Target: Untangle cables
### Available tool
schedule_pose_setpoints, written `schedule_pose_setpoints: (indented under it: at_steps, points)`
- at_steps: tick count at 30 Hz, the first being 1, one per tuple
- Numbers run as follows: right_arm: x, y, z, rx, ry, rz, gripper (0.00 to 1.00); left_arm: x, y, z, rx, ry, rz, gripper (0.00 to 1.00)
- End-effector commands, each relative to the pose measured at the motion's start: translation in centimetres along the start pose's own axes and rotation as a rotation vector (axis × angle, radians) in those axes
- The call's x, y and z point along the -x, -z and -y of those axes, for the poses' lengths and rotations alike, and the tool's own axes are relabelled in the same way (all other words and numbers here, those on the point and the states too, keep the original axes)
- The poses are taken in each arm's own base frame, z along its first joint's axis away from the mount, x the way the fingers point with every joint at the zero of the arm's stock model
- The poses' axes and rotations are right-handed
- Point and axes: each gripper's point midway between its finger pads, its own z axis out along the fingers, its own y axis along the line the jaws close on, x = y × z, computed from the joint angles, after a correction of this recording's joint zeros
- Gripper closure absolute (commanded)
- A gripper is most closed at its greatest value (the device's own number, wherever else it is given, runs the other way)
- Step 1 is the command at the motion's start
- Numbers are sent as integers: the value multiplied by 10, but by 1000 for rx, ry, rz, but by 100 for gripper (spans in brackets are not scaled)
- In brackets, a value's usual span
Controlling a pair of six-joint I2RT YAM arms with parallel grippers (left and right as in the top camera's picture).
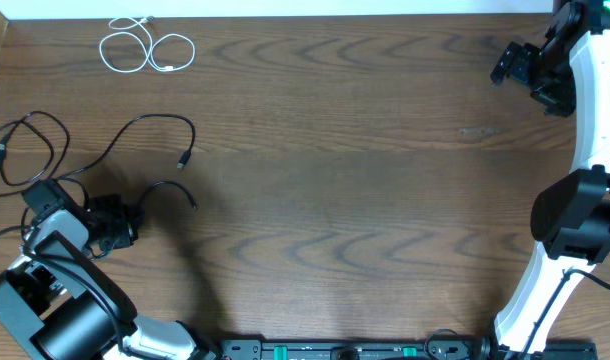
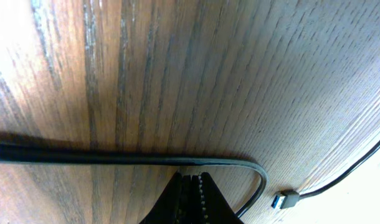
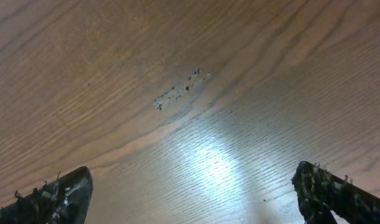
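Note:
A white cable (image 1: 145,47) lies coiled at the far left of the table. Two black cables lie at the left: one looped near the edge (image 1: 30,150), one arcing to a plug (image 1: 182,160). A short black curve (image 1: 177,186) runs beside my left gripper (image 1: 135,218). In the left wrist view my left gripper (image 2: 191,182) is shut, its tips touching a black cable (image 2: 115,158) that crosses in front and bends back at the right. The cable is held between the fingers. A USB plug (image 2: 283,200) lies just beyond. My right gripper (image 1: 510,62) is open and empty over bare wood (image 3: 190,205).
The wooden table (image 1: 365,180) has a small scuff mark (image 3: 177,92) under the right gripper. The left arm's body (image 1: 55,290) fills the front left corner. The right arm (image 1: 585,200) stands along the right edge. The table's far edge runs just behind the white cable.

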Motion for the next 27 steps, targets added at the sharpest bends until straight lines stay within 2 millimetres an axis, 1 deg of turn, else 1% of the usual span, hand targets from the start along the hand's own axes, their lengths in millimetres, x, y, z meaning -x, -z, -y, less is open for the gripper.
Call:
schedule_pose_setpoints:
  at_steps: [1,6,11,13,18,23,26,27]
  points:
    - [0,-4,1,-6,8,-9,1,7,-9,-16,56,-3,38,92]
    - [0,-4,1,-6,8,-9,1,8,-12,-6,26,-36,51,92]
    - [0,-4,1,-6,8,-9,1,-9,-23,14,-6,-135,48,93]
    - [0,-4,1,-6,8,-9,1,-11,-28,18,5,-174,77,92]
    - [0,-4,1,-6,8,-9,1,-11,-42,10,92,-230,158,92]
    - [0,-4,1,-6,8,-9,1,-12,-56,-2,141,-238,156,93]
    - [0,-4,1,-6,8,-9,1,-9,-66,-7,155,-239,153,92]
    - [0,-4,1,-6,8,-9,1,-8,-69,-7,150,-256,155,92]
